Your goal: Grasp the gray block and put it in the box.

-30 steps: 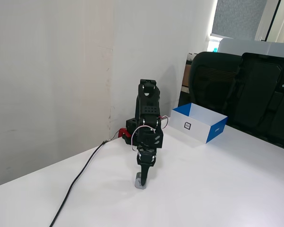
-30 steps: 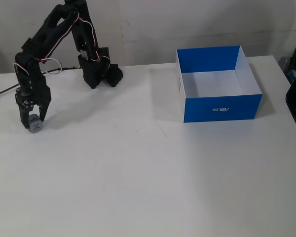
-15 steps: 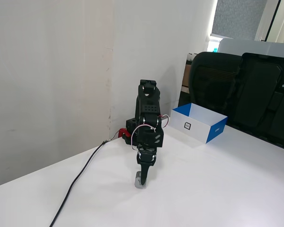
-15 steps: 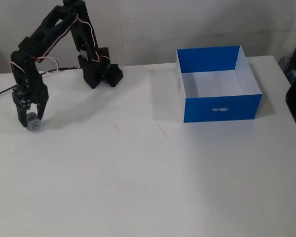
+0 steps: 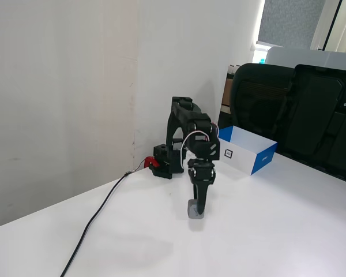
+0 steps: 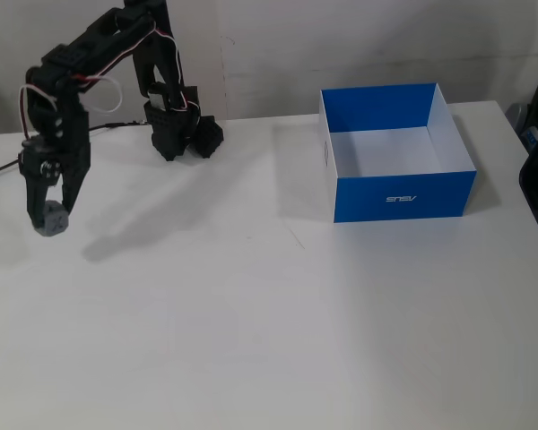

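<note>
Two fixed views of a single arm at work on a white table (image 6: pixel 278 322). In both fixed views the black arm (image 6: pixel 99 54) reached forward and down from its base (image 6: pixel 181 134), which stood near the wall at the back of the table. The tool (image 6: pixel 50 218) pointed straight down, its tips above the table. The gray block (image 6: pixel 51 220) sat between the two fingers (image 6: pixel 38 199), held above the table; in a fixed view the same block (image 5: pixel 194 209) showed as a small gray cube partly hidden behind the dark fingers of the tool (image 5: pixel 197 211). The fingers stood narrow, closed against the block's sides. A dark mark was faintly visible on the block's face.

The box (image 6: pixel 403 193) stood well apart from the block, at the right of the table in a fixed view, open at the top, blue outside and white inside, with nothing visible in it. In a fixed view the box (image 5: pixel 259 160) lay behind the arm, near a dark chair (image 5: pixel 294 109). A black cable (image 5: pixel 95 222) ran across the table from the base.
</note>
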`<state>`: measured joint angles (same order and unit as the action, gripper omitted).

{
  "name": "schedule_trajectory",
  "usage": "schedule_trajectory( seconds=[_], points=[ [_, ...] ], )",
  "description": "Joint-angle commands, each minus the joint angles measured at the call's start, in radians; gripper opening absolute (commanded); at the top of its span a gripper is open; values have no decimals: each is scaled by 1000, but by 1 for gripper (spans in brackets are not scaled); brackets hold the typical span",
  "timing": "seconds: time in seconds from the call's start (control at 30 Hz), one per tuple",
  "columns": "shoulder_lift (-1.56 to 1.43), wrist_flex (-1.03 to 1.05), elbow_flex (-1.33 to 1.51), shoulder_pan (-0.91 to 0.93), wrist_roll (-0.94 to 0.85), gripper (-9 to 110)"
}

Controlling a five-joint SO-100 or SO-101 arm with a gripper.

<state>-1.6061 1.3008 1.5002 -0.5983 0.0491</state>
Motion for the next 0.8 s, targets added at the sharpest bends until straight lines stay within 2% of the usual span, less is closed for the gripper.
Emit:
schedule_trajectory(
  seconds=[0.0, 0.33, 0.77],
  points=[
    [-103, 49, -184, 75, 12, 1],
    [-103, 209, -479, 313, 21, 1],
    [-158, 255, -586, 715, 71, 1]
  ],
)
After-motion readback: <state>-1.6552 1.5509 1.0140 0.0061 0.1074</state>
